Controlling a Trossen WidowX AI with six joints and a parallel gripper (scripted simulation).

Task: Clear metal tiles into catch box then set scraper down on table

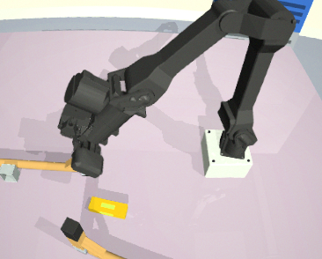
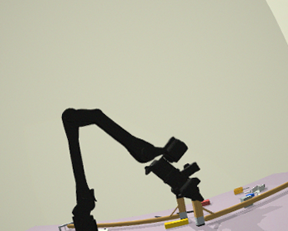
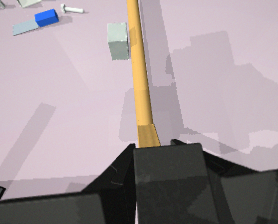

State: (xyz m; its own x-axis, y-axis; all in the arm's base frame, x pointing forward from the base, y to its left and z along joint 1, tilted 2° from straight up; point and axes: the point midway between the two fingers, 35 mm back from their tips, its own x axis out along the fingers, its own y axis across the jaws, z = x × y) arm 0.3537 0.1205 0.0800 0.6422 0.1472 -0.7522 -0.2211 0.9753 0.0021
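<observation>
My gripper (image 1: 87,165) (image 2: 199,199) (image 3: 153,145) is shut on the wooden grip of a long tool, which I take for the long scraper. Its orange shaft (image 1: 40,165) (image 2: 242,204) (image 3: 141,85) runs off to the left in the top view, to the right in the exterior view and up through the wrist view. Its upright grip (image 2: 198,213) hangs below the fingers in the exterior view. The shaft casts a separate shadow on the table. The scraper's far end is out of view. The steel bench plate, its metal tiles and the catch box cannot be made out.
A second long wooden tool (image 1: 98,251) (image 2: 134,222) lies near the arm. A yellow block (image 1: 108,208) (image 2: 177,223) is between the tools. A grey block (image 1: 9,173) (image 3: 118,42) is beside the held shaft. A blue-handled tool (image 3: 46,18), a bolt (image 3: 73,9) and a red block (image 2: 205,202) lie farther off.
</observation>
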